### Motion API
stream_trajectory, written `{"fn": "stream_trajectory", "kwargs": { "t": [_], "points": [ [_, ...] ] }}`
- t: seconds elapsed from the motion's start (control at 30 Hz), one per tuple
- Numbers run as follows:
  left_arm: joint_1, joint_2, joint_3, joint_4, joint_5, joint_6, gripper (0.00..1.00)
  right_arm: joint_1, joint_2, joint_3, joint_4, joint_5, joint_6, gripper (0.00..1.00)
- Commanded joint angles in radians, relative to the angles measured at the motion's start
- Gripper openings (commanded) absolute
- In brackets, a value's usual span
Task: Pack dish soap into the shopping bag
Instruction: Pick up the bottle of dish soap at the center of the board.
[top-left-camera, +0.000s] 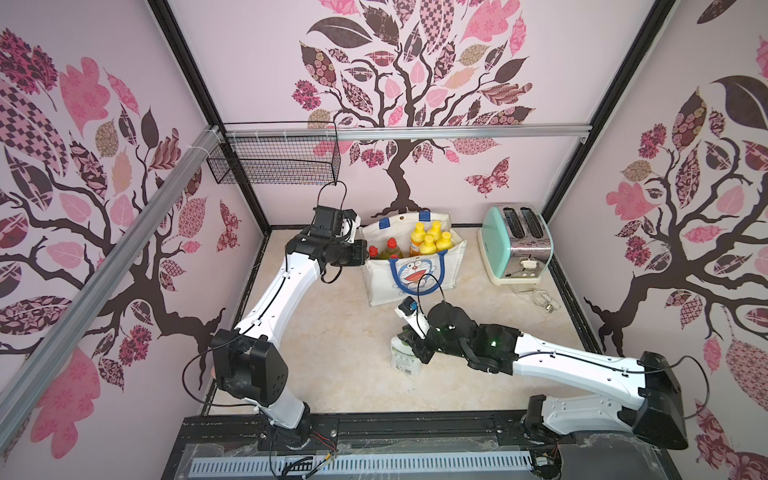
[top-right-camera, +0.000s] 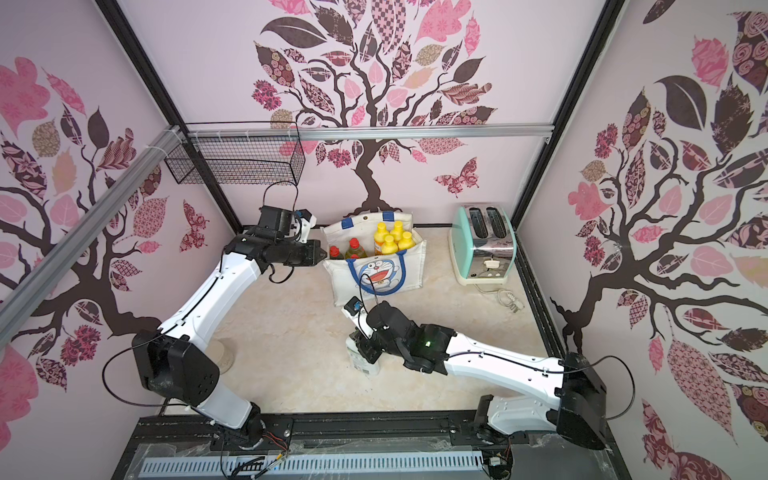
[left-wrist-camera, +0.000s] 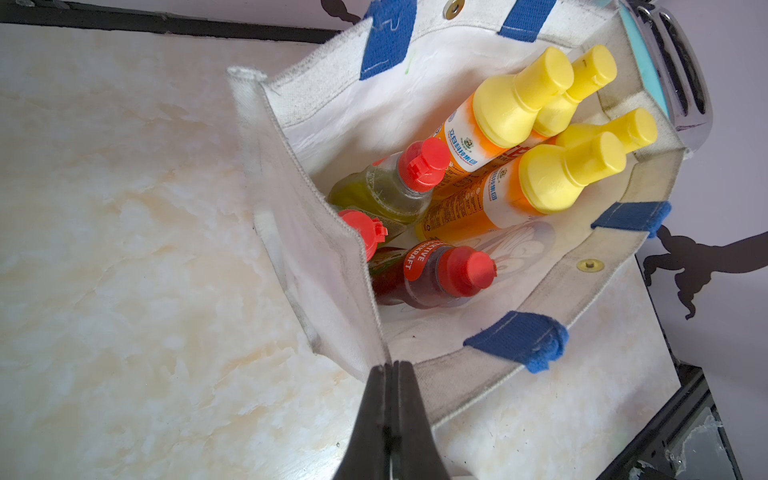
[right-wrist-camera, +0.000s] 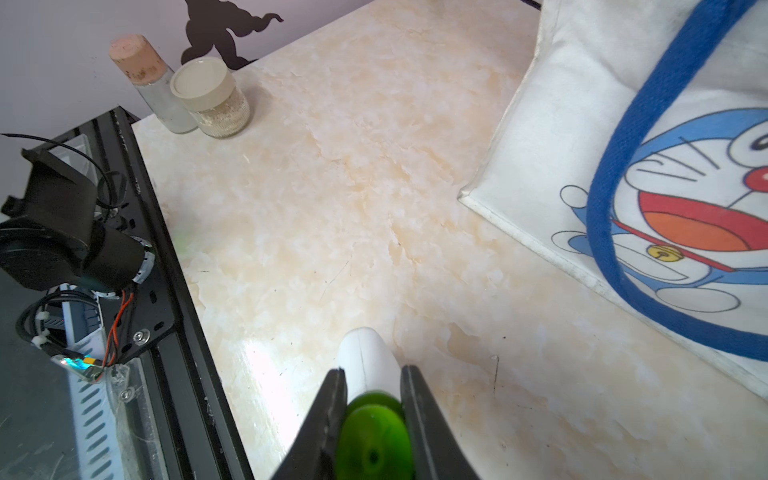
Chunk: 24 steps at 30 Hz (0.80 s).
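Note:
The white shopping bag (top-left-camera: 415, 286) (top-right-camera: 376, 286) with the blue cartoon cat stands open at the back of the table. Inside it are several orange dish soap bottles with yellow caps (top-left-camera: 428, 241) (left-wrist-camera: 523, 104) and three squat red-capped ones (top-left-camera: 390, 247) (left-wrist-camera: 424, 164). My left gripper (top-left-camera: 365, 252) (left-wrist-camera: 392, 365) is shut on the corner of the bag's rim (left-wrist-camera: 582, 266). A white dish soap bottle (top-left-camera: 401, 357) (top-right-camera: 361, 361) (right-wrist-camera: 365, 357) with a green cap (right-wrist-camera: 374, 440) stands on the table in front of the bag. My right gripper (top-left-camera: 411, 340) (right-wrist-camera: 372, 370) is shut on its neck.
A mint-and-steel toaster (top-left-camera: 515, 245) stands at the back right, its cord and plug (top-left-camera: 544, 299) lying in front of it. A wire basket (top-left-camera: 274, 158) hangs on the back-left wall. Two small jars (right-wrist-camera: 199, 99) sit near the table's front-left edge.

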Motion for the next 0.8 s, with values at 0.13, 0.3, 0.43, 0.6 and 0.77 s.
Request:
{"fn": "stream_trajectory", "kwargs": {
  "t": [0.13,0.3,0.43,0.6,0.77],
  "points": [
    [-0.02,-0.014,-0.012,-0.001,0.009,0.002,0.0,-0.066,0.002,0.154,-0.059,0.033,-0.035,0.0],
    [-0.025,-0.016,-0.021,0.006,0.025,-0.005,0.0,-0.13,0.013,0.246,-0.118,-0.002,-0.052,0.0],
    [-0.039,-0.011,-0.023,0.016,0.025,-0.011,0.0,-0.15,0.057,0.37,-0.203,0.043,-0.086,0.0],
    [-0.053,-0.005,-0.019,0.006,0.018,-0.007,0.0,-0.184,0.135,0.549,-0.313,0.1,-0.089,0.0],
    [-0.062,-0.002,-0.021,-0.003,-0.006,0.0,0.0,-0.242,0.209,0.719,-0.4,0.116,-0.075,0.0]
  ]
}}
